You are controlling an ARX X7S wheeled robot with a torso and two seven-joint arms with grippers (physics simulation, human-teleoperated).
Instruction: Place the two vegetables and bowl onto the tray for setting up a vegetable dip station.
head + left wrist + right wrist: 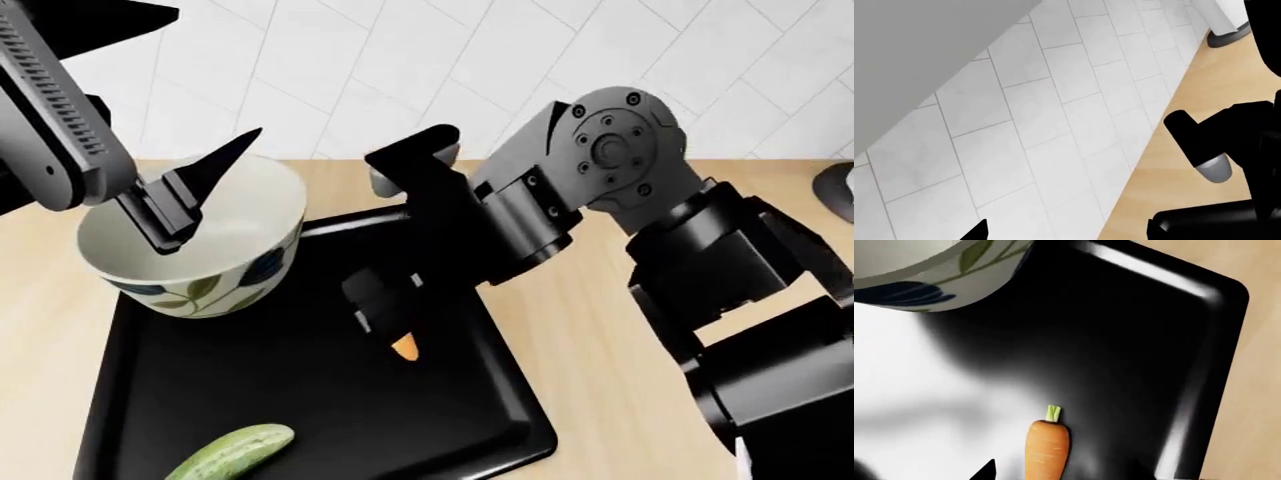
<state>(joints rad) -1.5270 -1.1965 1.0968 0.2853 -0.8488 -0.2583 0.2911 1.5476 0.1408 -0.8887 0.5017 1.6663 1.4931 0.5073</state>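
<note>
Left fingers: the left gripper (200, 195) hangs over the bowl with its dark fingers parted and nothing between them; both tips are above the rim.
Right fingers: the right gripper (387, 315) points down over the tray; its parted fingers show in the head view, and its own camera shows two dark tips set wide apart, so it stands open and does not grip the carrot.
Carrot: the carrot (1047, 447) lies on the tray right under the right gripper, green stem toward the bowl.
Bowl: the bowl (194, 265), cream with green leaves and blue flowers, sits at the tray's far left corner.
Cucumber: the cucumber (230, 452) rests on the tray's near part, well apart from the carrot.
Tray: the tray (467, 420) is glossy black with a low rim and rounded corners, flat on the counter.
Counter: the counter (601, 330) is pale wood, showing on both sides of the tray.
Wall: the wall (400, 60) behind is white tile set on a slant.
Far right: a dark round object (838, 190) is cut off at the counter's edge.
</note>
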